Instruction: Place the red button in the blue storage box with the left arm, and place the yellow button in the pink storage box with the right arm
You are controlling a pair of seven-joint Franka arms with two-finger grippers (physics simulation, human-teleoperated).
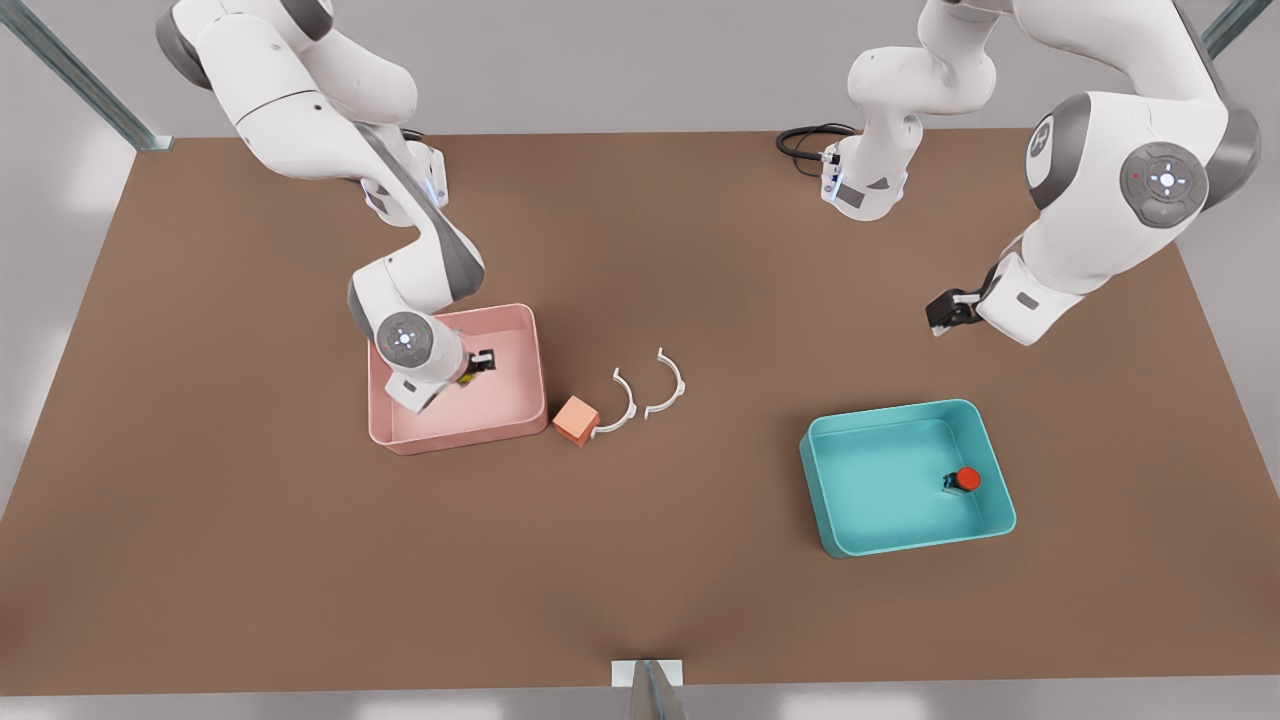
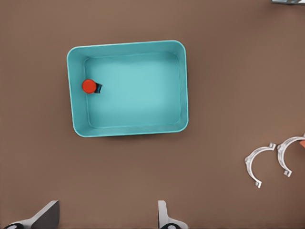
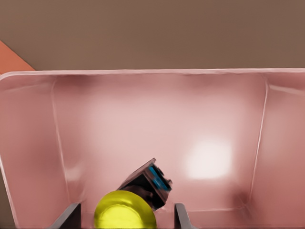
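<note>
I see the yellow button (image 3: 125, 210) tilted inside the pink box (image 1: 520, 330), centre-left of the front view, between my right gripper's open fingers. It looks light, rigid and smooth-capped; the square black base seems the safest hold. The red button (image 1: 965, 480) lies in the blue box (image 1: 905, 414) at lower right. My left gripper (image 1: 940, 312) waits above at right, fingers spread. An orange cube (image 1: 576, 420) sits beside the pink box.
</note>
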